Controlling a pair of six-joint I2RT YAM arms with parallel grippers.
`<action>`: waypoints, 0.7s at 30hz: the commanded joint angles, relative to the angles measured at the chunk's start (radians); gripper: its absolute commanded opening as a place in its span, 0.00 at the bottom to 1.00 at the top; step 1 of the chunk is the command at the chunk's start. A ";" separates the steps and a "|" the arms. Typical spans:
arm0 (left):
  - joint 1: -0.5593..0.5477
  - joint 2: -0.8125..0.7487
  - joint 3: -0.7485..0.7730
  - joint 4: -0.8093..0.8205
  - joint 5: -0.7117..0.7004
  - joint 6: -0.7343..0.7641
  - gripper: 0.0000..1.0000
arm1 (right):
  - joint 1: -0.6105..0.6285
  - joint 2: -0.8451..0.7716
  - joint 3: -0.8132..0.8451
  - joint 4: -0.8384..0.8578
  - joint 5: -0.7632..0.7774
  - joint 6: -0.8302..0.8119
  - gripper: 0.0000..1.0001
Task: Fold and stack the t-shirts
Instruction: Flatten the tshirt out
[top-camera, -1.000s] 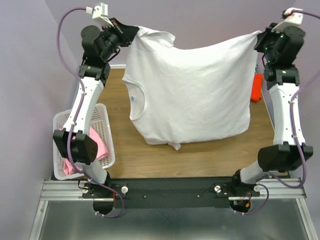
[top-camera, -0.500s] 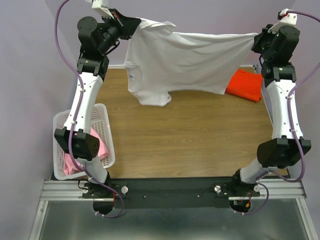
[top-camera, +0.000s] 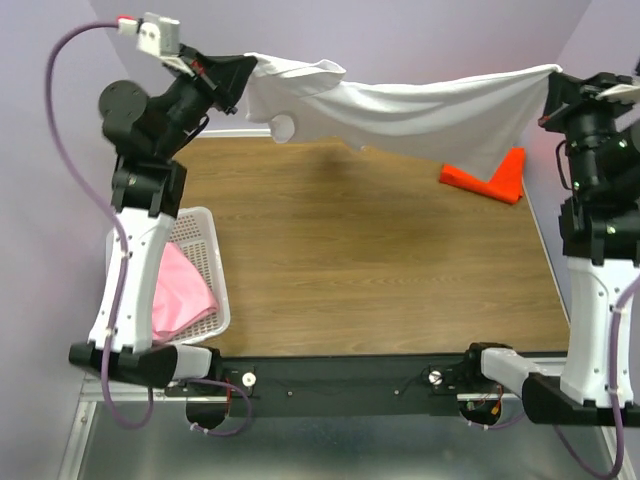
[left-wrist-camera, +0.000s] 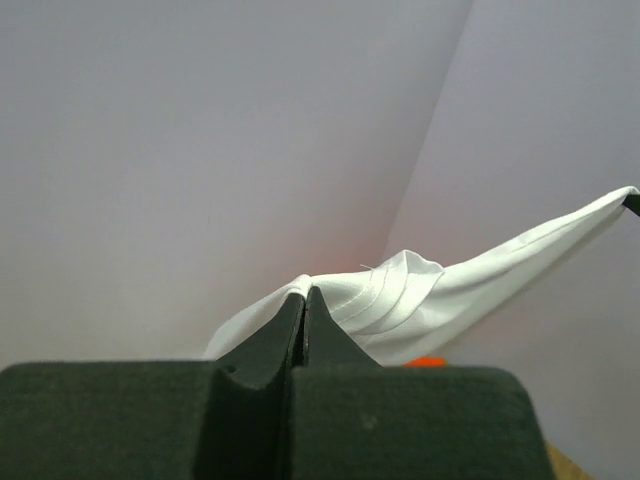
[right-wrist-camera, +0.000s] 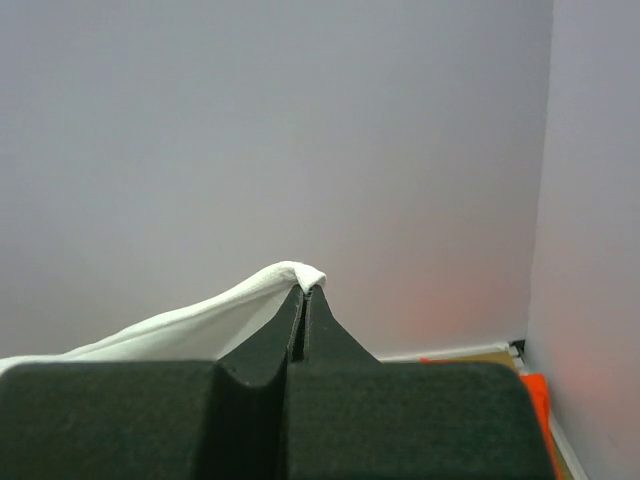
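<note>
White t-shirt (top-camera: 400, 108) strung crosswise above desk (top-camera: 360, 270) far edge — left hand (top-camera: 245, 73) clamped on one end; right hand (top-camera: 553, 80) on other — middle sagging.

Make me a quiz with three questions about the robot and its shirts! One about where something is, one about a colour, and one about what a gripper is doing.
1. Where is the pink t-shirt?
A) in the white basket
B) on the table
C) hanging in the air

2. What colour is the t-shirt held up in the air?
A) orange-red
B) pink
C) white

3. What is the left gripper doing?
A) open wide
B) shut on the white t-shirt
C) shut on nothing

Answers: 1 A, pink cloth lies inside the basket. 2 C, the hanging cloth is white. 3 B, it pinches the shirt's edge.
</note>
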 joint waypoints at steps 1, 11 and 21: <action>-0.003 -0.165 -0.054 0.020 -0.074 0.031 0.00 | 0.003 -0.069 -0.001 -0.018 0.070 0.018 0.00; -0.003 -0.316 -0.072 -0.086 -0.149 -0.010 0.00 | 0.003 -0.121 0.109 -0.136 0.109 0.029 0.00; -0.003 -0.093 -0.158 -0.098 -0.158 -0.018 0.00 | 0.003 -0.052 -0.232 -0.132 0.228 0.152 0.00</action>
